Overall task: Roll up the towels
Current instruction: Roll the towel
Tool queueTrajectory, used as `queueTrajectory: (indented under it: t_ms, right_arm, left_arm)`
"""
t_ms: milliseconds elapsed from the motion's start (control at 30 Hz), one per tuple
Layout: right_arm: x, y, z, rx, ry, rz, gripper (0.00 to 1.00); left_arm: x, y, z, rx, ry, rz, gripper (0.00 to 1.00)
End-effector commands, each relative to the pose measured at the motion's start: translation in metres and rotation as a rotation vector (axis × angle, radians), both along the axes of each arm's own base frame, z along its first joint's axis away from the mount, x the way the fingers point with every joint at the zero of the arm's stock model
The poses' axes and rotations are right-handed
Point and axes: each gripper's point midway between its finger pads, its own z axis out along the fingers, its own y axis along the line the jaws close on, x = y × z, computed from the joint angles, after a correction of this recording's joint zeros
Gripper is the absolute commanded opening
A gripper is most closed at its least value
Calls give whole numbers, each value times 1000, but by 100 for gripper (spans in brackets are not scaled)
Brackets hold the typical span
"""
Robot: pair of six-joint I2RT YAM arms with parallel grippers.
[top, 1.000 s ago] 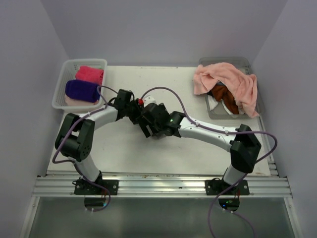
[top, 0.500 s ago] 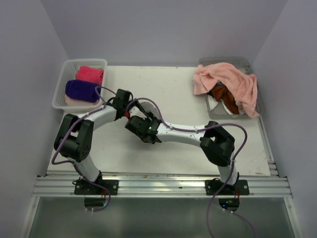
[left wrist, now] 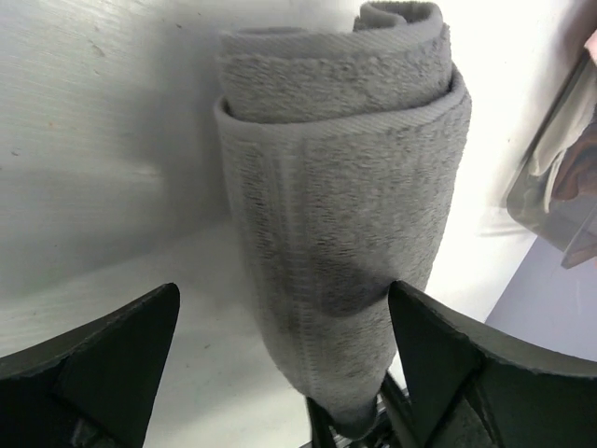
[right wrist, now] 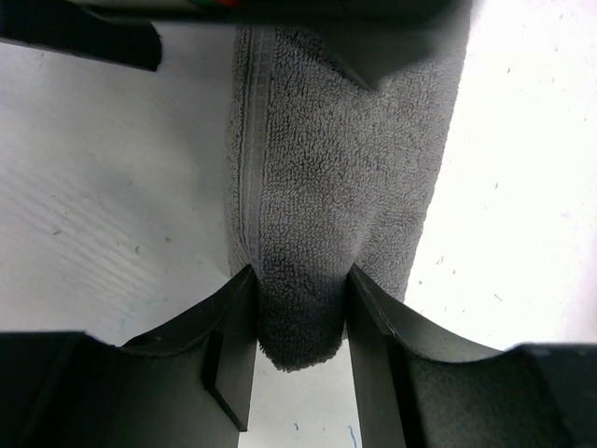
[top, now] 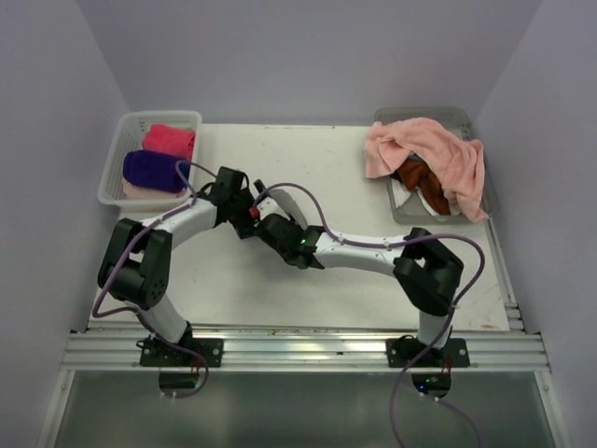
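A grey towel (left wrist: pixel 345 187), rolled into a stubby cylinder, lies on the white table between my two grippers. In the left wrist view my left gripper (left wrist: pixel 282 289) stands open, one finger on each side of the roll, the right finger close against it. My right gripper (right wrist: pixel 300 275) is shut on the roll's other end (right wrist: pixel 336 140), with both fingers pressing into the terry. From above, the left gripper (top: pixel 250 213) and the right gripper (top: pixel 270 229) meet near the table's middle and hide the roll.
A white basket (top: pixel 114 168) at the back left holds a purple roll (top: pixel 154 171) and a hot pink roll (top: pixel 170 140). A grey bin (top: pixel 448 117) at the back right holds a loose salmon pink towel (top: pixel 438 154) over a rust orange one (top: pixel 424 182).
My left gripper has opened off the grey roll. My right arm came down and its gripper closed on the roll's end.
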Motion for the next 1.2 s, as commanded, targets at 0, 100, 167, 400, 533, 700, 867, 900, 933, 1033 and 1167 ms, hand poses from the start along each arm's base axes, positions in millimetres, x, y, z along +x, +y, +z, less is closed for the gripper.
queueTrajectory:
  t_ms: [0,100,167,400,533,700,867,900,933,1033,1167]
  right_arm:
    - [2,6,19,216,65,11,43]
    - [2,7,26,326,115,27,43]
    - [7,3,26,392,149,9,44]
    - [2,10,34,522,231,56,45]
    - [-3,14,39,595,263,80,44]
    - [-1,8,39,671,305,64,44]
    - [2,0,31,688,335,30,43]
    - [3,-3,28,679,335,19,42]
    - [3,-4,27,672,340,10,42]
    - [4,-5,25,656,343,5,43]
    - [9,-9,37,645,311,-10,76]
  left_arm:
    - [17,7,35,-26,-99,3,98]
    - [19,5,38,-42,-114,-21,99]
    - [16,1,34,-54,-104,-43,100]
    - [13,-11,28,-119,-105,-88,100]
    - [16,-21,25,-174,-118,-108,100]
    - [16,-30,17,-204,-108,-136,100]
    - [16,-32,11,-202,-102,-140,98]
    - [16,-33,10,-201,-98,-137,94]
    - [16,-32,10,-197,-99,-134,88]
    - [21,-33,10,-185,-108,-125,70]
    - [21,-33,7,-156,-93,-122,57]
